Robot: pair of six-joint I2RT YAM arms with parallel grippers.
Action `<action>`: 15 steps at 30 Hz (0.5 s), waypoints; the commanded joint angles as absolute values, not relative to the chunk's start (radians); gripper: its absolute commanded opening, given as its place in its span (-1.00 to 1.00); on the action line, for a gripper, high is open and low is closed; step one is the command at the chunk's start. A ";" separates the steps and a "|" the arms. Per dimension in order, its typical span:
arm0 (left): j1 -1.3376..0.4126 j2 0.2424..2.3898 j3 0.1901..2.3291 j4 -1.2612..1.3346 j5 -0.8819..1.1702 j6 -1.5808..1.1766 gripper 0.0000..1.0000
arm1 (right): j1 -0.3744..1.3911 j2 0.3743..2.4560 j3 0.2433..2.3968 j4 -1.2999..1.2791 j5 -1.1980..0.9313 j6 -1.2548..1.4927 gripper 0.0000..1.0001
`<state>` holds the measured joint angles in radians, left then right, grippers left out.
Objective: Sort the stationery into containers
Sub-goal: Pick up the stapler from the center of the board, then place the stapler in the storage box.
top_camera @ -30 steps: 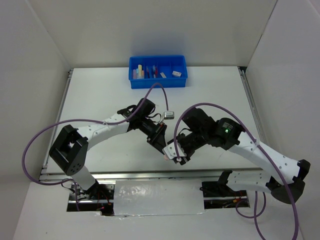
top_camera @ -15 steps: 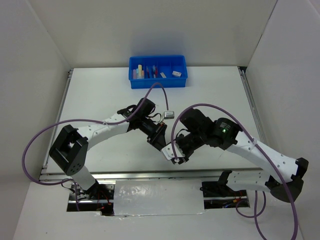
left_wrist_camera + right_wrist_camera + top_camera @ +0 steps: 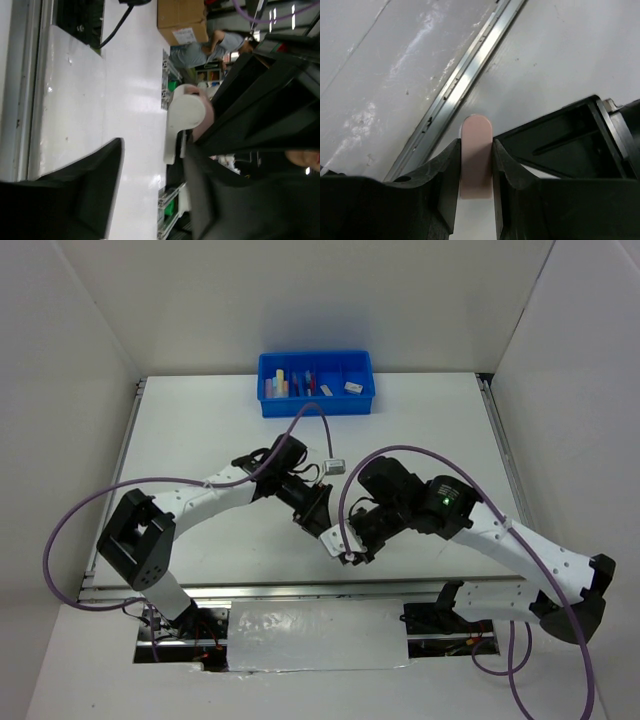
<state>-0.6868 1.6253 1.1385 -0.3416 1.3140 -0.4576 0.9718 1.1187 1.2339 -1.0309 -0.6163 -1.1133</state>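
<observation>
table (image 3: 200, 430): handover spot, nearer its front edge | tray (image 3: 316, 406): far edge, well apart, some stationery inside | left arm (image 3: 210, 495), right arm (image 3: 500, 535): elbows out, wrists angled inward, nearly meeting | left gripper (image 3: 150, 200): spread, empty | right gripper (image 3: 476, 162): pinching pink-and-white correction tape by its sides, probably to carry it to the tray

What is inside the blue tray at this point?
In the blue tray: pale yellow bars at the left end, red and blue pens beside them, small erasers further right. Its near wall hides anything low at the front.
</observation>
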 commanded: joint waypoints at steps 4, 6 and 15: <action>-0.518 1.565 1.198 -0.478 1.179 -0.381 0.66 | 0.907 1.075 1.258 -0.798 -0.623 -0.905 -1.00; -0.374 1.548 1.187 -0.477 1.138 -0.412 0.67 | 0.855 1.068 1.243 -0.664 -0.598 -0.768 -1.00; 0.098 1.438 1.151 -0.466 0.915 -0.418 0.99 | 0.496 1.323 1.242 -0.026 -0.266 -0.160 -1.00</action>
<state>0.0620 1.5383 1.1511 -0.4545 0.9863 -0.4450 0.5728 1.2060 1.2221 -0.3744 -0.4614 -0.4389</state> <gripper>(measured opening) 0.977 0.344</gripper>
